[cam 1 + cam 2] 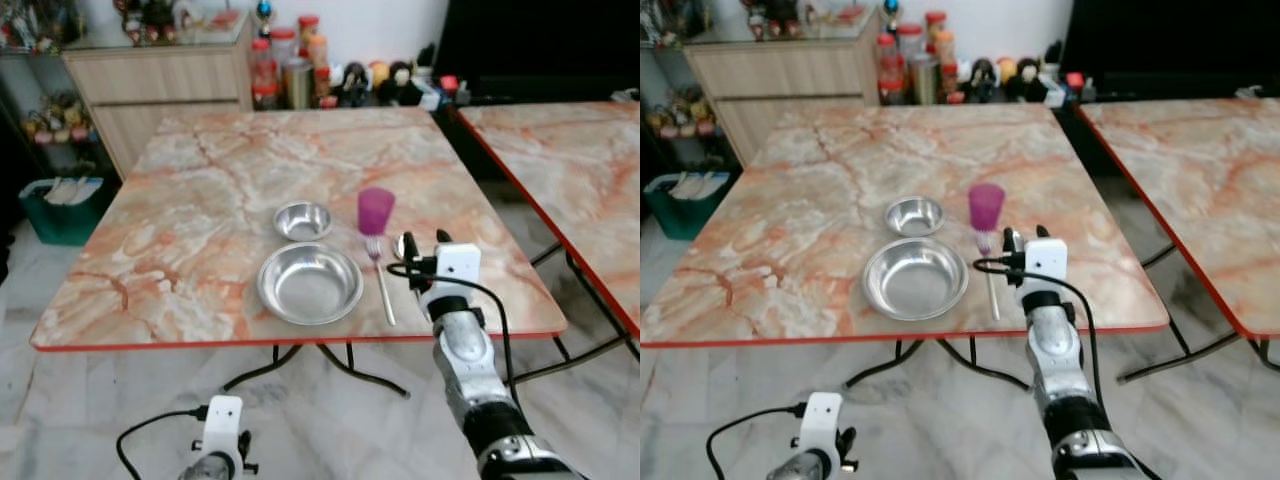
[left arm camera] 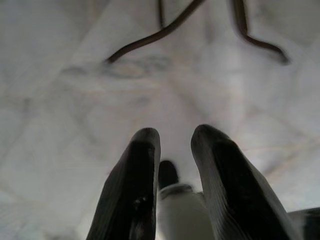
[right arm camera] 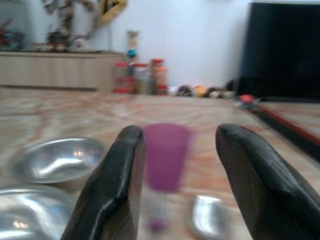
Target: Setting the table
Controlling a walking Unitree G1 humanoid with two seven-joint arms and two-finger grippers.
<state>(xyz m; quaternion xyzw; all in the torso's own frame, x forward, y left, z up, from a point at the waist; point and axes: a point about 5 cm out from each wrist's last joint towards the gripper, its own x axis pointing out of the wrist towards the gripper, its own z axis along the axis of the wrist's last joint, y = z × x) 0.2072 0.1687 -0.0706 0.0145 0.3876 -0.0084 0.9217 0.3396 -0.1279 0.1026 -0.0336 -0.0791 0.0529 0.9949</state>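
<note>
On the marble table a large steel bowl sits near the front edge, with a small steel bowl just behind it. A purple cup stands upright to their right. A fork lies in front of the cup, beside the large bowl. A spoon lies right of the fork. My right gripper hovers open just above the table's front right part, with the spoon below its fingers, and points toward the cup. My left gripper hangs low over the floor, fingers apart and empty.
A second marble table stands close on the right, with a narrow gap between the two. Behind are a wooden cabinet, jars at about table height and a green bin at the left. Black table legs curve under the table.
</note>
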